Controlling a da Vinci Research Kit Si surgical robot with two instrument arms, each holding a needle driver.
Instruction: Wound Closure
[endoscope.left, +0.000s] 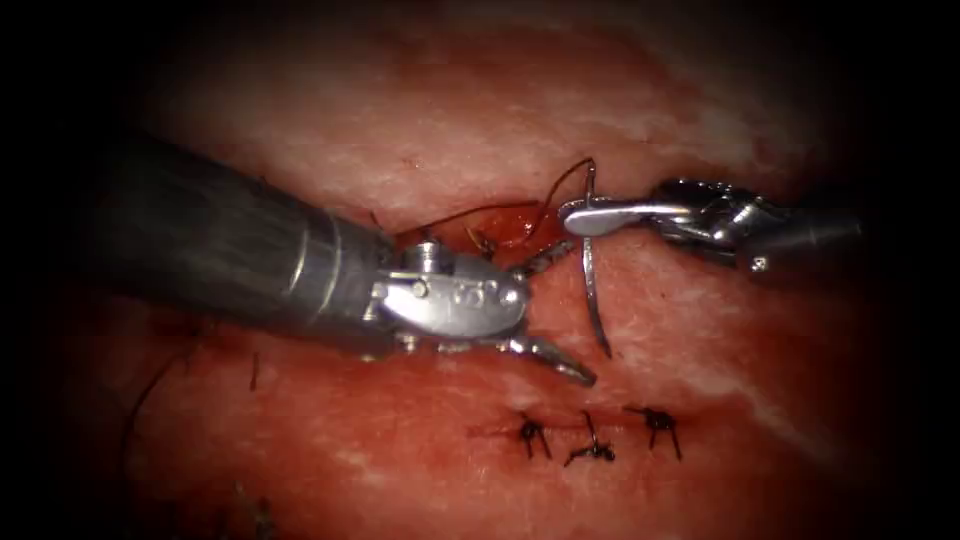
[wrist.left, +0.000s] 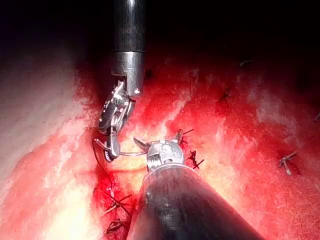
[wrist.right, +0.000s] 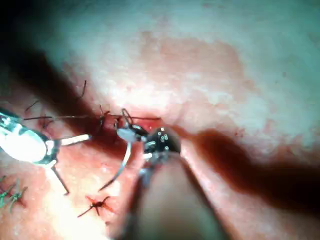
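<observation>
Needle (endoscope.left: 592, 290) hanging clear of tissue (endoscope.left: 700, 330), right tool (endoscope.left: 590, 217) pinching its upper curve; left tool (endoscope.left: 555, 310) spread, holding nothing; three knotted stitches (endoscope.left: 590, 435) sitting below, cut (endoscope.left: 500, 222) gaping.

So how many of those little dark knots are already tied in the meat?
3 in the endoscope view, in a row below the tools: left dark thread knot, middle dark thread knot, right dark thread knot. The wrist views show further knots, so others may be out of frame.
</observation>
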